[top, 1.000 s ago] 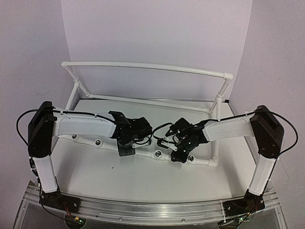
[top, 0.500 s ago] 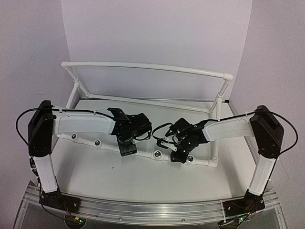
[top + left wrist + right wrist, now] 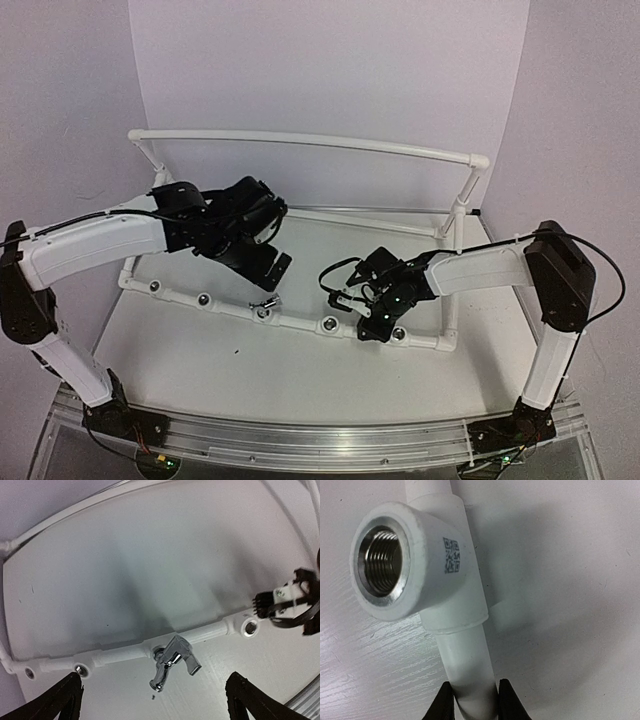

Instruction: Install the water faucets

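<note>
The faucet (image 3: 172,666) is shiny, mirror-bright chrome. The pipe frame (image 3: 120,654) is plain white plastic. Its sockets (image 3: 380,562) are silvery grey metal, ringed inside with fine thread lines. A tee fitting (image 3: 435,585) of the frame bears a small black QR code (image 3: 451,555) on its white wall. The desk (image 3: 570,605) under the frame is white with faint grain-like streaks. The left arm (image 3: 100,245) and right arm (image 3: 480,270) are white with black joints. The left end effector (image 3: 270,272) and right end effector (image 3: 472,700) are black.
</note>
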Motion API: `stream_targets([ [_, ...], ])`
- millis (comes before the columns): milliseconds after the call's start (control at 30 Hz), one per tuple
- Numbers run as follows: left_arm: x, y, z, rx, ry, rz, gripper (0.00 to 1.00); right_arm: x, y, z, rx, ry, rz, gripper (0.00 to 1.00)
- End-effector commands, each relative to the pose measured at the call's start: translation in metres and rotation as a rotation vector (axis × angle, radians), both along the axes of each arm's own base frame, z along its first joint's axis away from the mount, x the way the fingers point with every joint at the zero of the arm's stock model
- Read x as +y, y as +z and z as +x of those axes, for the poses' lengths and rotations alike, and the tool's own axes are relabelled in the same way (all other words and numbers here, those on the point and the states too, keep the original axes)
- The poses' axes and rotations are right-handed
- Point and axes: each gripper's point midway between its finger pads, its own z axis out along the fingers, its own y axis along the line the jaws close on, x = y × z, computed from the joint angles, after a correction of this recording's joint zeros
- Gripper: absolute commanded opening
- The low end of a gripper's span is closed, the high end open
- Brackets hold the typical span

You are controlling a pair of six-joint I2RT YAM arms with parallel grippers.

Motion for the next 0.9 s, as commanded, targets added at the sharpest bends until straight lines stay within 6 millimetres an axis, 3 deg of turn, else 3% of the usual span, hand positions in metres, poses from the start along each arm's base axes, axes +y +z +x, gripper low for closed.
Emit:
stream_targets([
  [0,0.021,0.032,-0.007,0.085,0.508,-0.453,1.00,0.008,0.003,-0.004,0.056,-0.070,0.033,0.06],
  [167,0.037,0.032,-0.023,0.209,0.797,-0.715,1.00,0.010,0.008,-0.002,0.049,-0.075,0.045,0.07],
  [267,0.047,0.012,-0.035,0.300,0.980,-0.835,1.00,0.011,0.011,-0.002,0.043,-0.079,0.050,0.10],
  [367,0.051,-0.012,-0.043,0.349,1.023,-0.914,1.00,0.012,0.016,-0.001,0.037,-0.079,0.063,0.21],
  [467,0.056,-0.023,-0.045,0.350,1.038,-0.941,1.00,0.014,0.020,-0.002,0.038,-0.076,0.074,0.34],
  [567,0.052,-0.028,-0.045,0.357,1.048,-0.902,1.00,0.013,0.017,-0.002,0.041,-0.074,0.067,0.35],
  [667,0.051,-0.042,-0.049,0.405,1.164,-0.863,1.00,0.012,0.015,-0.002,0.040,-0.076,0.061,0.36],
  [800,0.029,-0.060,-0.052,0.536,1.302,-0.978,0.99,0.013,0.017,-0.001,0.036,-0.076,0.066,0.37],
  [867,0.018,-0.059,-0.048,0.559,1.330,-1.023,0.97,0.013,0.017,-0.001,0.036,-0.075,0.065,0.38],
])
